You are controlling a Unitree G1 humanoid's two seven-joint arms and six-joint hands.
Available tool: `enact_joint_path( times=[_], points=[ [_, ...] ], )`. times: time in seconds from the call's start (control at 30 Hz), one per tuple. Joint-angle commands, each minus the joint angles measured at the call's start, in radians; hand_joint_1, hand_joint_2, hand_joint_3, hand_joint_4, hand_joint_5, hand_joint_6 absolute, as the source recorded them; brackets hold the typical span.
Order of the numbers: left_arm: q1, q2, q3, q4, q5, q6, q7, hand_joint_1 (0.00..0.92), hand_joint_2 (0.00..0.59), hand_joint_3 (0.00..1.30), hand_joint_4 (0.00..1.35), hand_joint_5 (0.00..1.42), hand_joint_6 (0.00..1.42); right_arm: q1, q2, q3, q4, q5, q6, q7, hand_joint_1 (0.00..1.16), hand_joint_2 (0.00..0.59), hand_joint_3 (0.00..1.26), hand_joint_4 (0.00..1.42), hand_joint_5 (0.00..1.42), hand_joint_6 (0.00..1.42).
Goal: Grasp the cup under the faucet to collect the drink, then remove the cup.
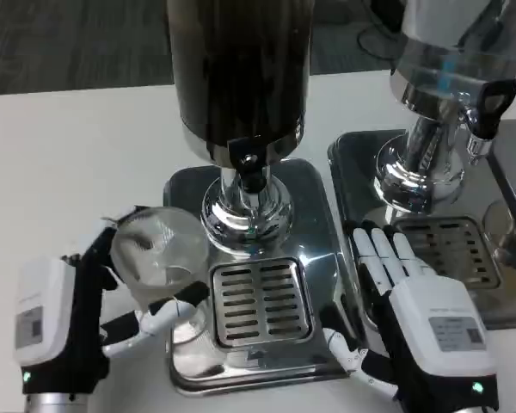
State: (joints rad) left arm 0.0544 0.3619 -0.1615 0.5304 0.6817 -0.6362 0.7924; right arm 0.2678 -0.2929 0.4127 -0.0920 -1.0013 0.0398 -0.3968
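The left hand [64, 331] grips the ribbed clear cup [159, 254], fingers wrapped round its sides; the cup sits tilted over the left edge of the chrome drip tray [318, 215], at about eight o'clock from the faucet [248, 163] of the dark dispenser [239, 69]. The right hand [421, 323] rests at the tray's four o'clock edge, fingers straight and apart, holding nothing.

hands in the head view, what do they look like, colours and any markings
Both the left hand and the right hand have a white boxy back bearing a small grey printed label, with black framing beneath. The fingers are white and black. A small green light glows near each wrist.
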Motion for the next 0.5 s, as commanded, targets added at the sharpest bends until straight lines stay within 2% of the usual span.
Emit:
enact_joint_path(
  times=[0.03, 0.2, 0.4, 0.5],
  points=[
    [-0.039, -0.012, -0.046, -0.001, 0.032, -0.018, -0.004, 0.415, 0.136, 0.4, 0.57, 0.82, 0.95, 0.02, 0.008, -0.008, -0.025, -0.012, 0.019, -0.017, 0.33, 0.393, 0.0, 0.0, 0.0, 0.15],
    [-0.102, -0.026, -0.084, 0.062, 0.049, -0.008, -0.011, 0.415, 0.133, 0.4, 0.57, 0.82, 0.95, 0.03, 0.014, -0.015, -0.035, -0.007, 0.025, -0.015, 0.33, 0.393, 0.0, 0.0, 0.0, 0.15],
    [-0.194, -0.047, -0.133, 0.175, 0.058, 0.001, -0.012, 0.415, 0.132, 0.4, 0.56, 0.82, 0.94, 0.038, 0.013, -0.003, -0.05, -0.028, 0.03, -0.007, 0.33, 0.393, 0.0, 0.0, 0.0, 0.15],
    [-0.22, -0.043, -0.179, 0.214, 0.1, 0.008, 0.003, 0.411, 0.129, 0.4, 0.56, 0.81, 0.93, 0.046, 0.019, -0.008, -0.056, -0.028, 0.035, -0.009, 0.33, 0.393, 0.0, 0.0, 0.0, 0.15]
  ],
)
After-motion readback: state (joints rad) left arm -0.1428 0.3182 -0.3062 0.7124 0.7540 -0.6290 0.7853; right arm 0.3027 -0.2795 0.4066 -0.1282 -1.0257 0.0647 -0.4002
